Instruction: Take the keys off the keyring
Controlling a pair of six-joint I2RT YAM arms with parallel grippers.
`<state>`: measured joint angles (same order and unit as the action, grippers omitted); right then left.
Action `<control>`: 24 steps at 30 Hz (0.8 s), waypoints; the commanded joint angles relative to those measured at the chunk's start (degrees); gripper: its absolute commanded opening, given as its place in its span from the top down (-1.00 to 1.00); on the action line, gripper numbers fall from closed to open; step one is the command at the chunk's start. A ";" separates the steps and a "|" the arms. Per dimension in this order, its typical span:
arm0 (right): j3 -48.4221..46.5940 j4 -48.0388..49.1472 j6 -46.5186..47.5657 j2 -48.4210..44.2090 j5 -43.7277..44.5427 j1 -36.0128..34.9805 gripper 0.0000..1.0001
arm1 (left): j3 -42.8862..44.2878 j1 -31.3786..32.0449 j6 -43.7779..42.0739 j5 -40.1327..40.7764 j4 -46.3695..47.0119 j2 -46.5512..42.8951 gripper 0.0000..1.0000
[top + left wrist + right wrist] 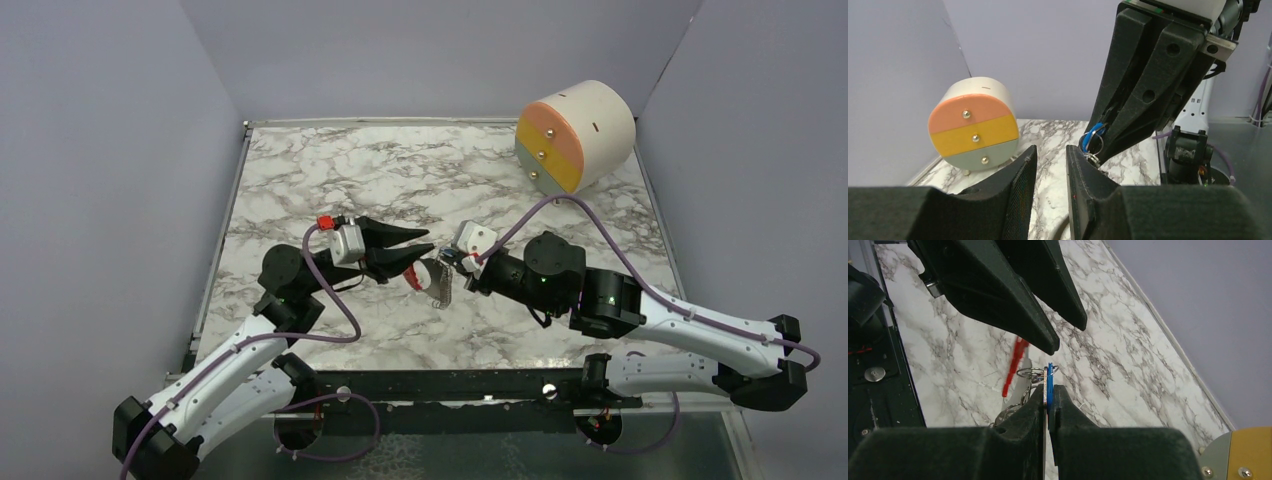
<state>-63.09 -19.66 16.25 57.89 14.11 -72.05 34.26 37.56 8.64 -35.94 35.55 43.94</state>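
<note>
Two pincers meet nose to nose over the middle of the marble desk. The right pincer is clamped tight on the keys, a tiny blue-and-silver tag pinched edge-on between its fingertips. From there the keyring hangs down, a grey ridged band with small wire loops at the top and its red part slanting off toward the left arm's side. The left pincer stands parted by a narrow gap, its tips just beside the tag; I cannot tell whether they touch the ring.

From the left wrist, the right pincer's black fingers hide all but a blue glint and a wire loop. At the far right corner of the desk lies a cream cylinder, well apart, its face banded salmon, yellow and pale grey-green, each band with a metal knob. A purple cable arcs over the right arm.
</note>
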 commanded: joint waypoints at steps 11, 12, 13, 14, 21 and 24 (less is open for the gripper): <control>0.51 3.67 0.36 -2.05 -1.64 -0.20 0.98 | -1.65 0.02 -6.89 -8.56 1.85 2.85 0.49; 0.58 3.74 0.36 -2.07 -1.65 -0.24 0.98 | -1.77 -0.03 -7.04 -8.61 2.03 2.78 0.49; 0.60 3.75 0.36 -2.03 -1.63 -0.22 0.98 | -1.75 0.02 -7.03 -8.62 2.19 2.68 0.49; 0.67 3.80 0.34 -2.07 -1.58 -0.26 0.98 | -1.76 0.05 -7.01 -8.62 2.32 2.65 0.50; 0.69 3.93 0.45 -1.98 -1.67 -0.21 0.98 | -1.90 -0.01 -6.66 -7.90 2.99 1.69 0.53; 0.70 3.77 0.45 -2.03 -1.72 -0.21 0.98 | -2.47 -0.01 -6.67 -5.53 2.99 0.35 0.53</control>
<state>-62.70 -19.25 16.34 56.95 13.63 -72.05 32.77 37.56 2.61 -42.63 36.53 46.61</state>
